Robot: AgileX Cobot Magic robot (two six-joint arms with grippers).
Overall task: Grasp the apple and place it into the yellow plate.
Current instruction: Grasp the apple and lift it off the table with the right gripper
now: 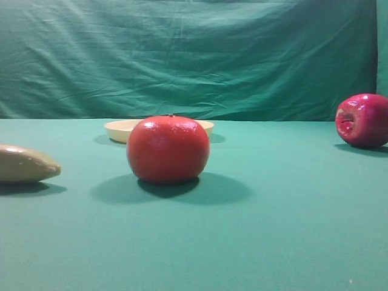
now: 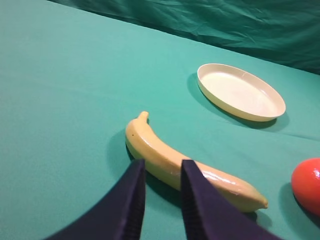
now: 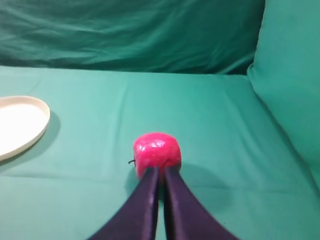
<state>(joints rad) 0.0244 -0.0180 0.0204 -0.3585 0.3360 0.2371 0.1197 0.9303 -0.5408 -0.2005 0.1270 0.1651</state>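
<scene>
Exterior high view shows the apple [image 1: 363, 120] on the green counter [image 1: 273, 230], well to the right of the orange fruit [image 1: 168, 149]; the yellow plate [image 1: 121, 130] sits just behind that fruit, a banana [image 1: 24, 163] well to its left. Right fingers [image 3: 159, 172] are clenched, holding nothing, just short of the apple. Left fingers [image 2: 136, 172] stand slightly parted above the banana.

open green cloth runs from the apple [image 3: 156, 154] at lower centre of the right wrist view to the yellow plate [image 3: 20, 125] at the left edge, nothing lying between them. in the high view the orange-red fruit [image 1: 168, 149] stands in front of the plate at centre; a banana [image 2: 185, 165] lies far left.
</scene>
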